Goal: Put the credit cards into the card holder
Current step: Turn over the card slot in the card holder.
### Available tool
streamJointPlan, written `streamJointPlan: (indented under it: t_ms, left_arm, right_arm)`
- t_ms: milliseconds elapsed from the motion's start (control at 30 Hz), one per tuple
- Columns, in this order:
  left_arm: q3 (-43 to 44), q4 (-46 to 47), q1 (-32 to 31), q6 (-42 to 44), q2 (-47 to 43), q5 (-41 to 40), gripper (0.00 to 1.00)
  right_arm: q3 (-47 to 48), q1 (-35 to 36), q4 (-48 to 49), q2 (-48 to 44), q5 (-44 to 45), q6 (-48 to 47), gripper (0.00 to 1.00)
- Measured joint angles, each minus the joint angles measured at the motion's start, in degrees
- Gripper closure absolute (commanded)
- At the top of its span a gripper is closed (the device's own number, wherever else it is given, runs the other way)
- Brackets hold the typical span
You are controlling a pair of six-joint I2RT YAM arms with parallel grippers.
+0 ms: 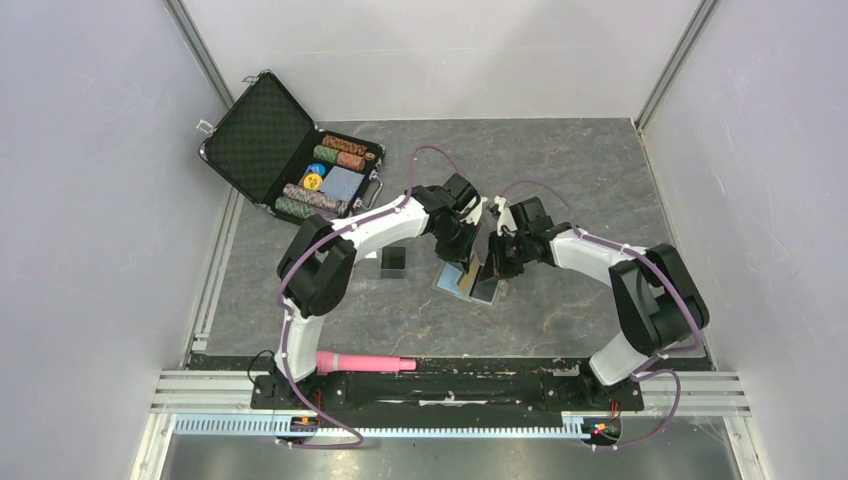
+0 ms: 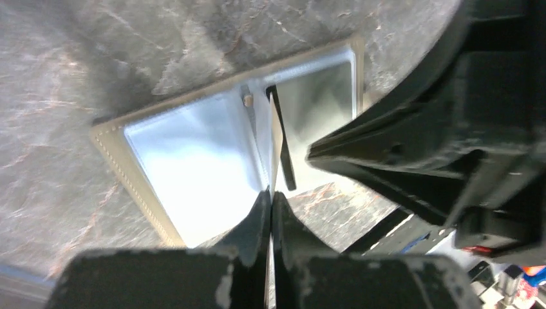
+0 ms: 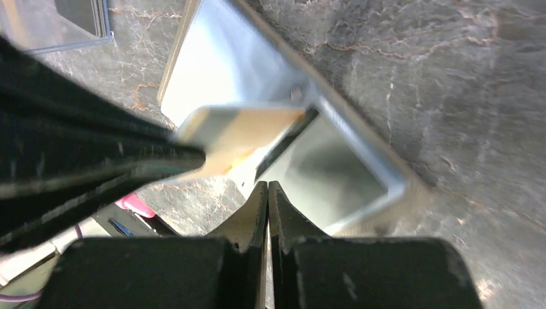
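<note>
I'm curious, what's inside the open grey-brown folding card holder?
Light blue lining shows inside the grey-brown folding card holder, and an orange-gold card, pinched by the left gripper, reaches its middle fold. Whether cards already sit in its pockets is hidden.

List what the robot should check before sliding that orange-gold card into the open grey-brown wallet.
1. Taupe folding card holder lies open, light blue inside up: ok.
2. Left gripper shut on the orange-gold plastic card: ok.
3. Card's leading edge lined up with a pocket slot: cannot tell.
4. Right gripper shut beside the card, over the holder; whether it pins the holder: cannot tell.
5. Glossy black card in a clear plastic box on the grey marbled table, not yet loaded: not ok.
</note>
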Motion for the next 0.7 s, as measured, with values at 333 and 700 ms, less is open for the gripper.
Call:
streamJointPlan:
  t_ms: [333, 700]
  left_arm:
    - [2.01, -3.67, -0.52, -0.74, 1.9, 0.42, 0.59]
    - [7.37, -4.63, -3.21, -0.74, 5.33, 8.52, 0.56]
  right_arm:
    - [0.98, -6.56, -0.7, -6.36, 0.94, -1.86, 0.99]
    - [1.09, -9.97, -2.58, -7.19, 1.25, -3.54, 0.99]
